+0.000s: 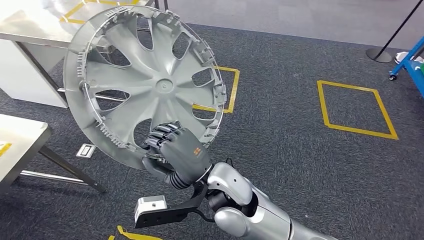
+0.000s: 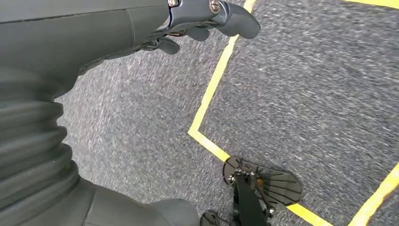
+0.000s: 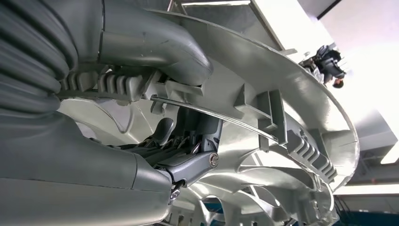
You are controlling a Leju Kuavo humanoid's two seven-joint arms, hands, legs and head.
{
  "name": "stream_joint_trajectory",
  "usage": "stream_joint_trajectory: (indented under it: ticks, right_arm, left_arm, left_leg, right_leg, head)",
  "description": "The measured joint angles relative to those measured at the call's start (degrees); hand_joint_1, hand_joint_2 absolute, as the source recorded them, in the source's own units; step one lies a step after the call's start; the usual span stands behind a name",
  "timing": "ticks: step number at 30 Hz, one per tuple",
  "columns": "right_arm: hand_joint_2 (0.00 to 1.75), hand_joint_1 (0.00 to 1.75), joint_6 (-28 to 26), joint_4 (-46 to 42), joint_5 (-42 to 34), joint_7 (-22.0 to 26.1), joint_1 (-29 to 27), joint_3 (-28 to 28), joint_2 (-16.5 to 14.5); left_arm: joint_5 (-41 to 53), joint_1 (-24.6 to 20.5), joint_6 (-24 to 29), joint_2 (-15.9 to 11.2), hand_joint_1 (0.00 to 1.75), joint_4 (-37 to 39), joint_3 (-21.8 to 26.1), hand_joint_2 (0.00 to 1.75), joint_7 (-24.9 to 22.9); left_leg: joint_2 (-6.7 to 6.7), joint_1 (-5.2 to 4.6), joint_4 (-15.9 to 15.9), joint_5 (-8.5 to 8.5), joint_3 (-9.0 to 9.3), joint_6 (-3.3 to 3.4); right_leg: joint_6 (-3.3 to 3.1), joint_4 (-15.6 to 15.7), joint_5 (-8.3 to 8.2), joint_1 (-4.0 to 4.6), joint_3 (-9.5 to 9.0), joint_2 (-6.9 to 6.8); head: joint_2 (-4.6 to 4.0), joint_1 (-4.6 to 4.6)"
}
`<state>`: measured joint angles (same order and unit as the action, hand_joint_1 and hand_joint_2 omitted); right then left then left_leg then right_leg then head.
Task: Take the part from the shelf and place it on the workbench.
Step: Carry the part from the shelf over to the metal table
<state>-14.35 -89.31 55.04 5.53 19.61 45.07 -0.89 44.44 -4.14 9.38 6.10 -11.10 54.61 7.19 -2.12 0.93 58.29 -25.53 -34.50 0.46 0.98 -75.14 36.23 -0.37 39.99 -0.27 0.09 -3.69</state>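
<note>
Grey part [image 1: 150, 85] upright, tilted, inner face towards camera, right hand [image 1: 182, 150] gripping rim

— What colour is the wheel cover [image 1: 150, 82]?
— Silver-grey all over, spokes and ribbed rim alike; in the right wrist view it [image 3: 301, 113] looks paler, almost white where light hits it.
— And the right hand [image 1: 181, 150] on it?
— Dark grey, with a small orange mark on its back. The arm [image 1: 250, 210] behind it is shiny silver.
— The left hand [image 2: 141, 28]?
— Dark grey too, its cover ribbed.
— The floor?
— Carpet [image 1: 280, 150], speckled dark grey, crossed by yellow tape squares [image 1: 356, 107].
— Anything else coloured?
— A pale steel workbench [image 1: 35, 25], a white tabletop [image 1: 15, 135], and a blue frame [image 1: 411, 62] at the far right edge.
</note>
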Motion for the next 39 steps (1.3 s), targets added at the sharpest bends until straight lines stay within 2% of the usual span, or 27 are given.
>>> stream_joint_trajectory:
  ticks: [1, 2, 3, 5, 6, 8, 9, 11, 13, 14, 15, 16, 17, 18, 20, 21, 22, 24, 26, 28, 30, 31, 32, 33, 35, 37, 39]
  right_arm:
    - [1.75, 1.75, -0.1, -0.1, 0.0, -0.2, -0.3, -0.2, 0.2]
    - [1.75, 1.75, -0.2, -0.2, 0.1, -0.5, -0.5, -0.4, 0.4]
    - [1.75, 1.75, -0.3, -0.4, 0.3, -0.8, -0.7, -0.5, 0.6]
    - [1.75, 1.75, -0.7, -1.0, 0.6, -1.3, -0.8, -0.9, 1.1]
    - [1.75, 1.75, -0.9, -1.3, 0.6, -1.4, -0.7, -1.2, 1.4]
    - [1.75, 1.75, -1.0, -1.6, 0.3, -1.2, -0.7, -1.7, 2.0]
    - [1.75, 1.75, -1.0, -1.6, 0.0, -0.9, -0.6, -1.9, 2.2]
    - [1.75, 1.75, -0.9, -1.5, -0.8, 0.1, -0.4, -2.0, 2.3]
    - [1.75, 1.75, -0.1, -0.9, -1.6, 1.3, 0.1, -1.9, 2.1]
    - [1.75, 1.75, 0.4, -0.5, -1.9, 1.8, 0.5, -1.8, 1.8]
    - [1.75, 1.75, 1.0, -0.1, -2.1, 2.1, 1.0, -1.6, 1.4]
    - [1.75, 1.75, 1.5, 0.3, -2.3, 2.3, 1.4, -1.3, 1.0]
    - [1.75, 1.75, 1.8, 0.6, -2.4, 2.4, 1.8, -1.0, 0.5]
    - [1.75, 1.75, 2.0, 0.8, -2.5, 2.4, 2.2, -0.8, 0.1]
    - [1.75, 1.75, 2.4, 1.0, -2.5, 2.4, 2.8, -0.5, -0.4]
    - [1.75, 1.75, 2.6, 1.0, -2.4, 2.1, 2.9, -0.3, -0.6]
    - [1.75, 1.75, 2.7, 0.9, -2.2, 1.7, 3.0, -0.3, -0.7]
    - [1.75, 1.75, 2.8, 0.6, -1.4, 0.4, 2.9, -0.3, -0.9]
    - [1.75, 1.75, 2.4, -0.2, -0.9, -0.7, 2.5, -0.6, -0.6]
    - [1.75, 1.75, 1.7, -1.0, -0.6, -1.0, 1.8, -1.4, 0.3]
    - [1.75, 1.75, 1.0, -1.4, -0.5, -1.0, 1.2, -2.4, 1.5]
    - [1.75, 1.75, 0.9, -1.5, -0.5, -1.0, 0.9, -2.8, 1.9]
    - [1.75, 1.75, 0.9, -1.6, -0.6, -0.9, 0.8, -3.0, 2.2]
    - [1.75, 1.75, 0.8, -1.6, -0.6, -1.0, 0.6, -3.2, 2.4]
    - [1.75, 1.75, 0.5, -1.7, -0.6, -1.0, 0.4, -3.4, 2.7]
    - [1.75, 1.75, -0.1, -1.7, -0.6, -1.0, 0.3, -3.5, 3.1]
    - [1.75, 1.75, -0.7, -1.7, -0.5, -0.9, 0.1, -3.6, 3.3]
  left_arm:
    - [0.1, 0.0, 0.0, 0.0, 0.00, 0.0, 0.0, 1.75, 0.0]
    - [0.3, 0.1, -0.1, 0.0, 0.00, 0.0, 0.0, 1.75, 0.1]
    - [0.5, 0.1, -0.3, 0.1, 0.00, 0.0, -0.2, 1.75, 0.4]
    - [1.1, 0.0, -0.8, 0.1, 0.00, 0.0, -0.6, 1.75, 0.9]
    - [1.4, -0.1, -1.0, 0.0, 0.00, 0.0, -0.8, 1.75, 1.1]
    - [1.5, -0.1, -1.4, 0.0, 0.00, 0.0, -1.2, 1.75, 1.0]
    - [1.3, 0.0, -1.5, -0.1, 0.00, 0.0, -1.3, 1.75, 0.8]
    - [0.5, 0.0, -1.5, -0.2, 0.00, 0.0, -1.4, 1.75, 0.7]
    - [-1.0, 0.0, -1.0, -0.2, 0.00, 0.0, -1.3, 1.75, 0.7]
    - [-1.7, 0.0, -0.7, -0.2, 0.00, 0.0, -1.1, 1.75, 0.7]
    - [-2.2, 0.0, -0.4, -0.2, 0.00, 0.0, -0.8, 1.75, 0.6]
    - [-2.6, 0.0, -0.2, -0.2, 0.00, 0.0, -0.6, 1.75, 0.6]
    - [-2.8, 0.1, 0.0, -0.2, 0.00, 0.0, -0.3, 1.75, 0.4]
    - [-3.0, 0.1, 0.1, -0.2, 0.00, 0.0, -0.1, 1.75, 0.3]
    - [-3.1, -0.1, 0.3, -0.1, 0.00, 0.0, 0.2, 1.75, 0.2]
    - [-3.1, -0.1, 0.3, -0.1, 0.00, 0.0, 0.4, 1.75, 0.2]
    - [-2.9, -0.1, 0.2, -0.1, 0.00, 0.0, 0.4, 1.75, 0.4]
    - [-2.0, 0.2, -0.2, -0.1, 0.00, 0.0, 0.5, 1.75, 0.7]
    - [-0.5, 0.2, -0.7, -0.1, 0.00, 0.0, 0.4, 1.75, 1.0]
    - [0.6, -0.3, -1.0, -0.1, 0.00, -0.1, 0.1, 1.75, 1.2]
    - [1.2, -0.8, -1.0, -0.1, 0.00, -0.1, -0.2, 1.75, 1.0]
    - [1.3, -0.9, -1.0, -0.1, 0.00, -0.1, -0.3, 1.75, 1.0]
    - [1.3, -1.0, -1.0, -0.1, 0.00, -0.1, -0.4, 1.75, 0.9]
    - [1.4, -1.0, -1.0, -0.1, 0.00, -0.1, -0.5, 1.75, 0.9]
    - [1.8, -1.2, -1.1, -0.1, 0.00, -0.1, -0.7, 1.75, 0.8]
    - [2.3, -1.5, -1.3, -0.1, 0.00, -0.1, -1.1, 1.75, 0.3]
    - [2.5, -1.5, -1.4, -0.2, 0.00, -0.1, -1.3, 1.75, -0.4]
  left_leg:
    - [-0.76, 0.00, 0.1, 0.01, -0.01, -0.03]
    - [-1.53, 0.01, 0.2, 0.04, -0.02, -0.09]
    - [-2.29, 0.04, 0.3, 0.06, -0.04, -0.20]
    - [-3.61, -0.02, 0.5, 0.16, -0.27, -0.74]
    - [-4.09, -0.01, 0.5, 0.26, -0.43, -1.12]
    - [-5.00, 0.10, 0.1, 0.60, -0.77, -2.00]
    - [-4.85, 0.16, 0.1, 0.60, -0.93, -2.31]
    - [-2.58, 0.02, 2.3, -0.92, -2.15, -2.72]
    - [0.46, -0.13, 9.1, -4.60, -5.21, -2.94]
    - [1.13, -0.11, 12.9, -6.22, -6.91, -3.06]
    - [1.42, -0.10, 15.5, -7.02, -8.01, -3.14]
    - [1.55, -0.10, 16.0, -6.75, -8.08, -3.16]
    - [1.77, -0.12, 14.2, -5.53, -6.98, -3.12]
    - [2.45, -0.18, 10.6, -3.76, -4.92, -3.00]
    - [4.81, -0.54, 3.2, -1.30, -0.86, -2.45]
    - [5.53, -0.68, 1.1, -0.81, 0.22, -2.10]
    - [5.62, -0.82, 0.4, -0.82, 0.49, -1.76]
    - [4.20, -0.72, 0.4, -0.56, 0.35, -1.14]
    - [3.01, -0.46, 0.2, -0.26, 0.30, -0.52]
    - [1.74, -0.28, 0.1, -0.02, 0.10, -0.10]
    - [0.24, -0.28, 0.3, 0.06, -0.12, 0.04]
    - [-0.46, -0.29, 0.4, 0.07, -0.18, 0.03]
    - [-1.12, -0.29, 0.5, 0.08, -0.19, -0.01]
    - [-1.74, -0.29, 0.6, 0.10, -0.19, -0.09]
    - [-2.92, -0.30, 0.7, 0.20, -0.36, -0.50]
    - [-3.87, -0.27, 0.6, 0.45, -0.71, -1.24]
    - [-4.56, -0.18, 0.2, 0.77, -0.95, -2.05]
  right_leg:
    - [-0.08, 0.3, -0.93, -0.03, 0.04, 0.10]
    - [-0.20, 2.9, -2.79, -0.09, -1.05, 0.32]
    - [-0.39, 7.1, -5.04, -0.18, -3.03, 0.99]
    - [-0.71, 14.0, -7.71, -0.18, -6.28, 2.63]
    - [-0.90, 15.6, -8.10, -0.09, -6.98, 3.11]
    - [-1.50, 16.0, -8.28, 0.17, -6.98, 2.52]
    - [-1.91, 16.3, -8.50, 0.14, -7.03, 1.92]
    - [-2.78, 16.8, -8.91, -0.02, -7.13, 0.75]
    - [-3.29, 16.9, -9.00, 0.12, -7.06, -0.48]
    - [-3.39, 16.9, -9.00, 0.22, -6.99, -1.13]
    - [-3.44, 16.9, -8.99, 0.32, -6.94, -1.80]
    - [-3.45, 16.9, -8.97, 0.38, -6.92, -2.45]
    - [-3.41, 16.8, -8.93, 0.42, -6.96, -3.12]
    - [-3.31, 16.8, -8.84, 0.46, -7.04, -3.84]
    - [-2.88, 16.5, -8.48, 0.78, -7.17, -5.26]
    - [-2.64, 16.4, -8.29, 0.96, -7.23, -5.89]
    - [-2.39, 16.3, -8.14, 1.12, -7.28, -6.48]
    - [-1.84, 16.2, -7.85, 1.09, -7.47, -7.32]
    - [-1.07, 14.2, -6.33, 0.74, -6.83, -5.11]
    - [-0.40, 7.8, -2.86, 0.30, -3.92, -1.45]
    - [-0.12, 1.0, -0.35, 0.13, -0.42, -0.13]
    - [-0.14, 0.0, -0.62, 0.11, 0.25, 0.03]
    - [-0.24, 1.3, -1.97, 0.09, -0.21, 0.16]
    - [-0.41, 4.6, -4.07, 0.05, -1.71, 0.55]
    - [-0.84, 12.4, -7.43, -0.03, -5.22, 2.70]
    - [-1.26, 15.8, -8.41, 0.13, -6.60, 3.88]
    - [-1.87, 16.1, -8.76, 0.26, -6.62, 2.83]
  head:
    - [0.00, 0.01]
    - [0.00, 0.00]
    - [0.00, 0.00]
    - [0.00, 0.01]
    - [0.00, 0.01]
    - [0.00, -0.04]
    - [0.00, -0.03]
    - [0.00, 0.20]
    - [0.00, 0.47]
    - [0.00, 0.50]
    - [0.00, 0.50]
    - [0.00, 0.52]
    - [0.00, 0.52]
    - [0.00, 0.53]
    - [0.00, 0.52]
    - [0.00, 0.45]
    - [0.00, 0.39]
    - [0.00, 0.28]
    - [0.00, 0.23]
    - [0.00, 0.14]
    - [0.00, 0.09]
    - [0.00, 0.08]
    - [0.00, 0.07]
    - [0.00, 0.07]
    - [0.00, 0.08]
    - [0.00, 0.05]
    - [0.00, 0.00]
